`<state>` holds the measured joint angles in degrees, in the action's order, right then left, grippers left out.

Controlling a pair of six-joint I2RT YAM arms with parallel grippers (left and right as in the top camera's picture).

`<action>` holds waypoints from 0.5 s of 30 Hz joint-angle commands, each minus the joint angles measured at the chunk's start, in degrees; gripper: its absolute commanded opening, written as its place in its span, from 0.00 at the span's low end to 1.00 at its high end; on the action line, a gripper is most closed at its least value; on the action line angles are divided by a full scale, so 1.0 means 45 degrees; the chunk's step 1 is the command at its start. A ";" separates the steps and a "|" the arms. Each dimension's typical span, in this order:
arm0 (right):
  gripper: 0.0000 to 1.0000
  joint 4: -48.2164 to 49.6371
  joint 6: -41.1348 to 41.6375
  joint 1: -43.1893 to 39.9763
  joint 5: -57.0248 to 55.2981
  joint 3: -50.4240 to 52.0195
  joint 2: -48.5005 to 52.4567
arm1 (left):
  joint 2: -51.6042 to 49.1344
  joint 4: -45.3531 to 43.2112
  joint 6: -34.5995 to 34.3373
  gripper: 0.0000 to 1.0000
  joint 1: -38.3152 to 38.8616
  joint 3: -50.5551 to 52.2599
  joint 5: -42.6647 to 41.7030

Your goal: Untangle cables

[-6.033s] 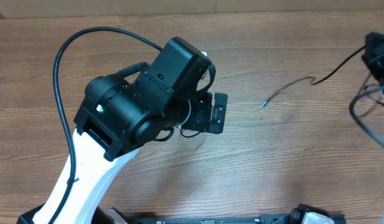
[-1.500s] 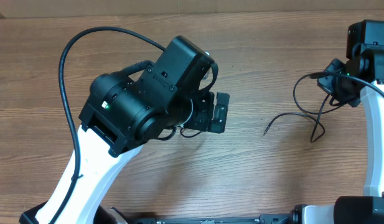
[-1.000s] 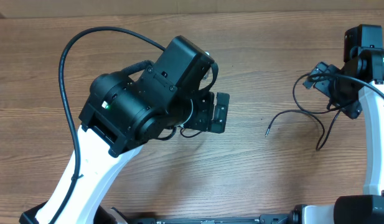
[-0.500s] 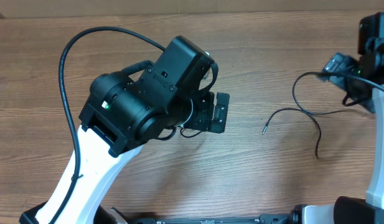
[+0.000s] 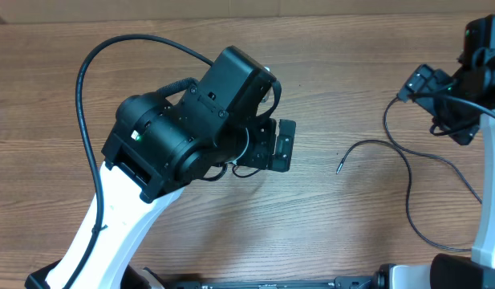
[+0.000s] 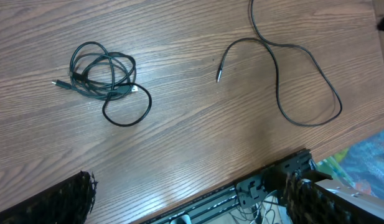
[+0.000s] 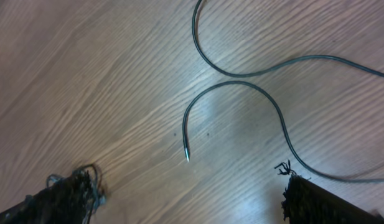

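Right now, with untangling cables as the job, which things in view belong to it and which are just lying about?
Belongs to the job: tangled cable bundle; loose cable.
Just there: wooden table; thick arm cable; black rail at the table edge.

You were working at a robotics test bench.
Your left arm (image 5: 111, 221) and right arm (image 5: 492, 233), white links with black housings, stood at a wood-grain table (image 5: 351, 233), with a black mounting rail (image 6: 269, 182) along its near edge.
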<state>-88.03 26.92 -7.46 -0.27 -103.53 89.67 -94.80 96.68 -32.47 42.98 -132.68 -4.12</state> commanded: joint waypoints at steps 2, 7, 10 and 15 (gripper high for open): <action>1.00 0.1088 -0.0078 -0.0019 -0.0063 0.1773 -0.0039 | -0.0097 0.0024 0.0073 1.00 -0.0044 0.0049 -0.0087; 1.00 0.3322 0.0073 -0.0146 -0.0053 0.4065 -0.0029 | -0.0097 0.0024 0.0073 1.00 -0.0044 0.0049 -0.0078; 1.00 0.4532 0.0141 -0.0146 -0.0053 0.5382 -0.0029 | -0.0097 0.0024 0.0073 0.99 -0.0044 0.0049 -0.0078; 1.00 0.5416 0.1462 -0.0146 -0.0058 0.7121 -0.0024 | -0.0097 0.0024 0.0078 1.00 -0.0044 0.0049 0.0015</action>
<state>-64.31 29.23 -7.79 -0.27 -74.08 89.76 -94.80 96.68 -32.47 42.98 -132.68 -4.12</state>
